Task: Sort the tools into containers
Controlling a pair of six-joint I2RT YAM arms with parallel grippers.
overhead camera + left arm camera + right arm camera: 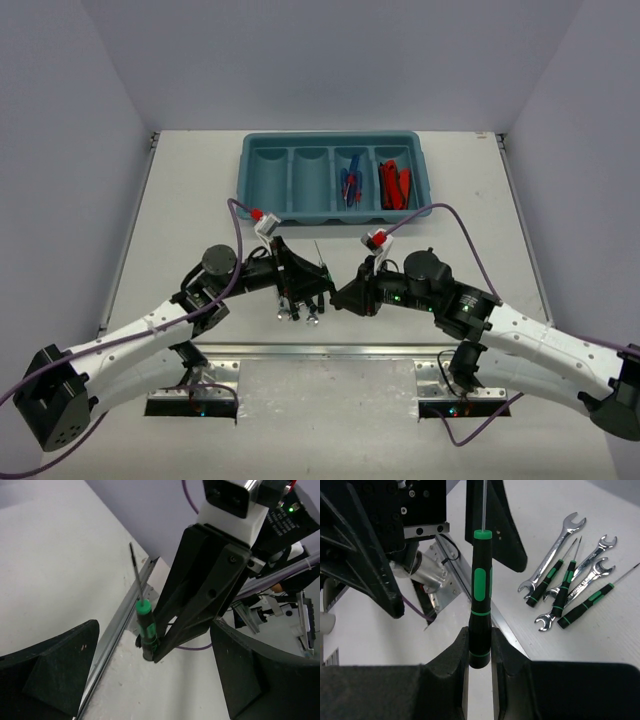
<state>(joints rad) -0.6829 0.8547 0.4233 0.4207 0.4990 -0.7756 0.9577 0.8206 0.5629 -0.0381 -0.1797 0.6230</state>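
Observation:
My right gripper (480, 652) is shut on the butt end of a green-black handled driver (481, 595), which stands upright with its thin shaft pointing away. The left wrist view shows the same driver (145, 627) clamped in the right arm's black fingers, just beyond my left gripper (155, 685), which is wide open and empty. From above, both grippers (305, 290) (338, 296) meet at the table's near middle. Several silver wrenches (552, 550) and green-black drivers (585, 605) lie together on the table. The teal tray (335, 205) holds blue-handled screwdrivers (350, 185) and red knives (394, 185) in its two right compartments.
A metal rail (330, 350) runs along the table's near edge behind the grippers. Purple cables (235, 250) loop up from both wrists. Grey walls enclose the table on the left, right and far sides.

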